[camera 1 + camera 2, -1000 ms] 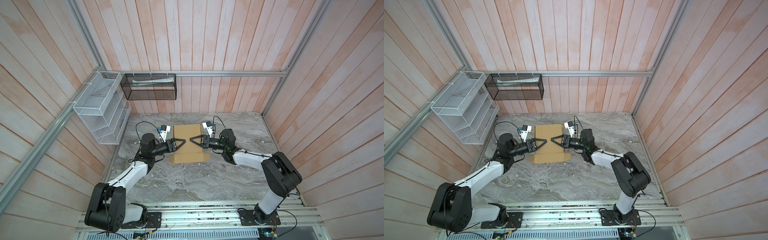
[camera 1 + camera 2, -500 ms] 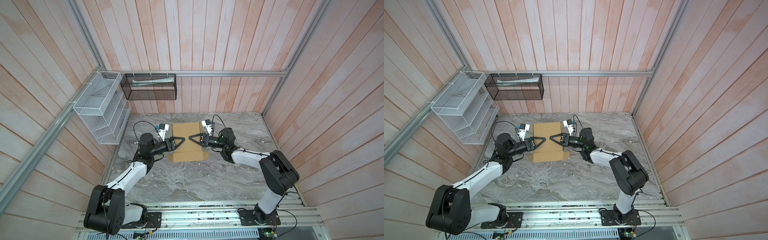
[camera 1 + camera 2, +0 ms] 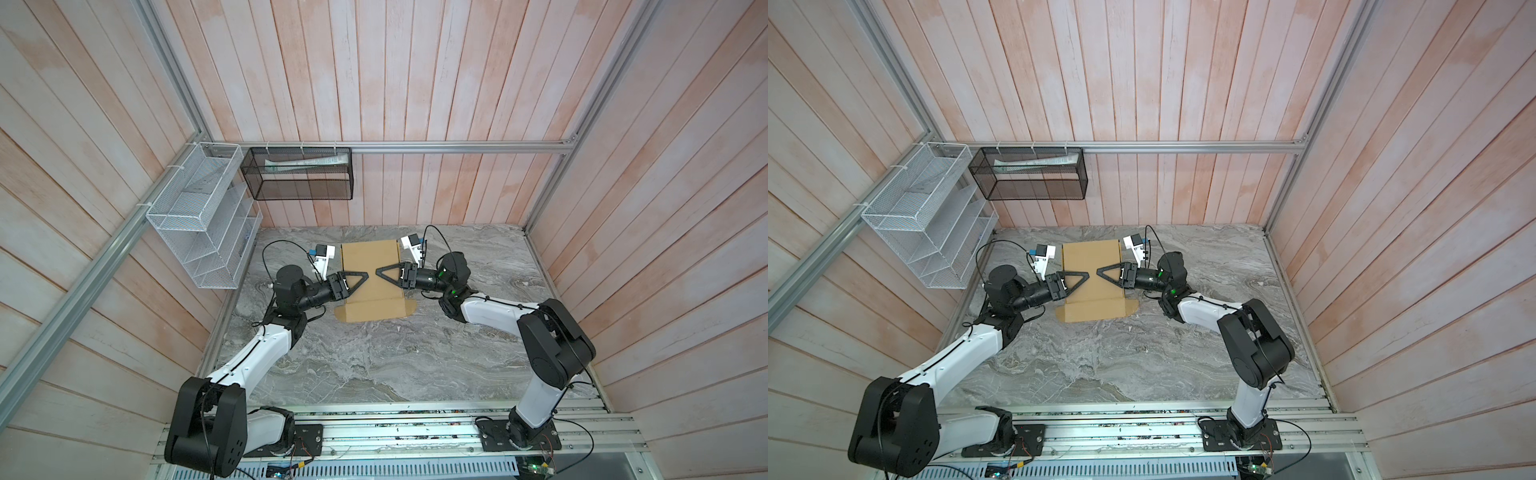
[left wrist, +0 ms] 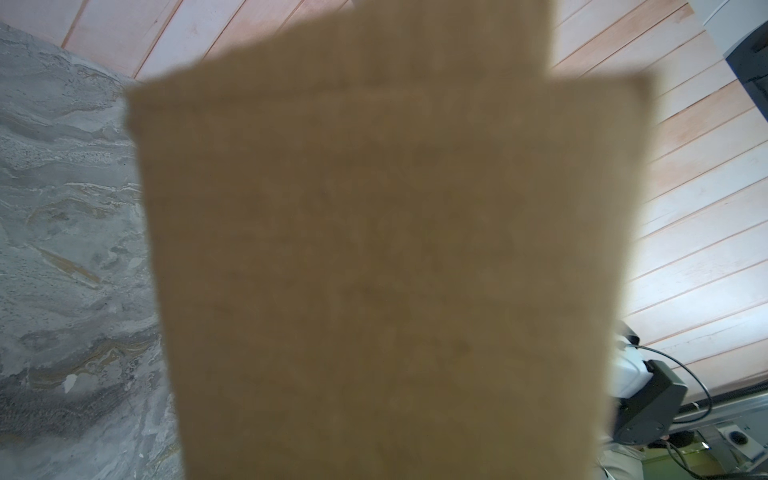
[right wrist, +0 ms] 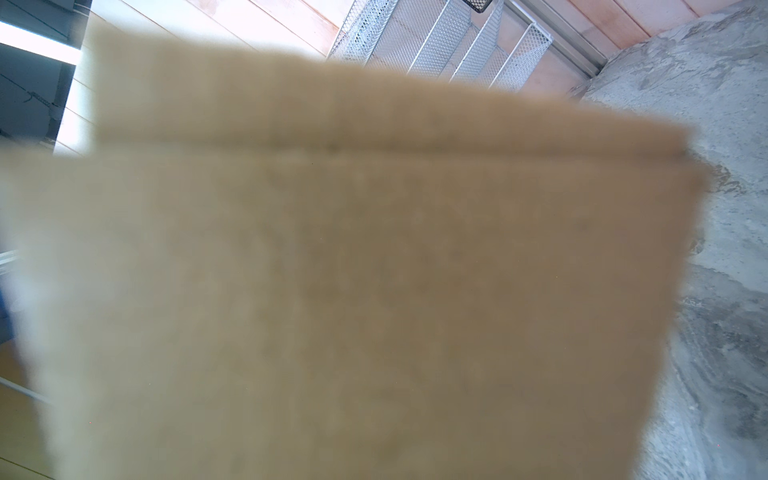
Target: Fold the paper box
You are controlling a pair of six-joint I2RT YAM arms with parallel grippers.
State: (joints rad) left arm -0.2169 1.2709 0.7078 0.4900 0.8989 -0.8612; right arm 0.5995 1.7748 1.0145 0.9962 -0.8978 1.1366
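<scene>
Reach raised, level: left end effector (image 3: 363, 276), right end effector (image 3: 380, 273) facing over paper box (image 3: 370, 257); opening unclear.

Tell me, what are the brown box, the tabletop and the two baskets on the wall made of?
The paper box looks like plain brown cardboard, matte and unprinted, with creases and cut tabs. The tabletop is grey and veined like marble; real stone or laminate, I cannot tell. The white basket and the black basket look like fine metal mesh on wire frames, probably painted.
</scene>
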